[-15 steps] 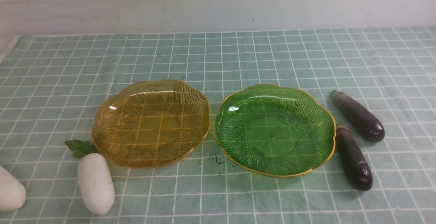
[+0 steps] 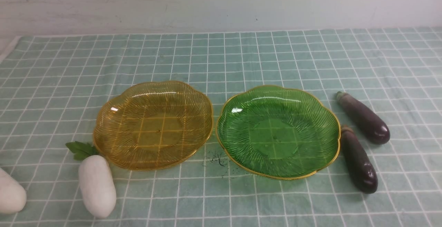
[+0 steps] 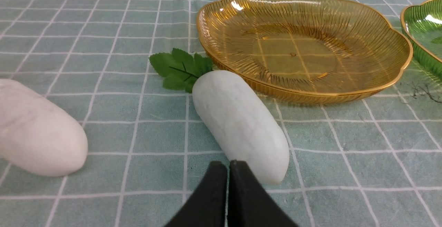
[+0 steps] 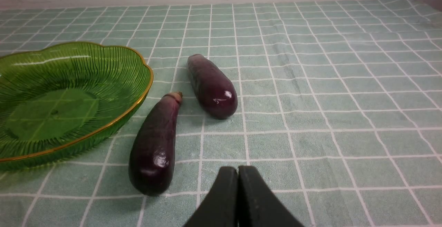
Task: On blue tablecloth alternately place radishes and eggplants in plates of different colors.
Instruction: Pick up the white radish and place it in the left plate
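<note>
On the blue tablecloth [image 2: 241, 54] the amber plate [image 2: 103, 123] and the green plate [image 2: 331, 140] stand side by side, both empty. One radish [image 2: 97, 185] lies at the amber plate's front left with its leaves toward the plate; a second radish [image 2: 10, 192] lies at the left edge. Two eggplants [image 2: 364, 117] [image 2: 358, 159] lie right of the green plate. My left gripper [image 3: 228, 166] is shut and empty, just short of the nearer radish [image 3: 240, 123]. My right gripper [image 4: 238, 171] is shut and empty, beside the nearer eggplant [image 4: 155, 144]. Neither gripper shows in the front view.
A pale wall [image 2: 221, 2] runs behind the table. A small dark smudge [image 2: 217, 158] marks the cloth between the plates at the front. The cloth's left edge [image 2: 8, 47] shows at the far left.
</note>
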Robot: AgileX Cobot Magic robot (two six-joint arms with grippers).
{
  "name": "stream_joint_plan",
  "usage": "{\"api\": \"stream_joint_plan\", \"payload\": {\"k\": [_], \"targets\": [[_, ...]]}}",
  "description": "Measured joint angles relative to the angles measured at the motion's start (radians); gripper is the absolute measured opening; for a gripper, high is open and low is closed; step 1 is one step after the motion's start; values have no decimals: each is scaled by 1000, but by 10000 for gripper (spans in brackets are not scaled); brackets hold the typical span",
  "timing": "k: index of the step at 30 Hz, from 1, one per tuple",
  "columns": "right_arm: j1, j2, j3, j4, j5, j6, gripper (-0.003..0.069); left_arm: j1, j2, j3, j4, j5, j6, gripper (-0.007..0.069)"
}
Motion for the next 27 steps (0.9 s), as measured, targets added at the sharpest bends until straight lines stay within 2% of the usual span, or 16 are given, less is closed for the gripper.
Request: {"api": "stream_joint_plan", "payload": {"k": [14, 17, 19, 22, 23, 24, 27], "targets": [[0, 0, 0, 0, 0, 0, -15, 0, 0, 0, 0, 0, 0, -8], [0, 0, 0, 5, -2, 1, -15, 0, 0, 0, -33, 0, -26, -8], [0, 0, 0, 59, -6, 24, -15, 0, 0, 0, -125, 0, -80, -8], [0, 0, 2, 233, -9, 112, -15, 0, 0, 2, -337, 1, -209, -8], [0, 0, 4, 341, -9, 145, -15, 0, 0, 2, -402, 1, -254, -8], [0, 0, 6, 398, -10, 166, -15, 0, 0, 2, -480, 1, -293, -8], [0, 0, 9, 569, -20, 194, -15, 0, 0, 3, -667, 0, -345, -8]]}}
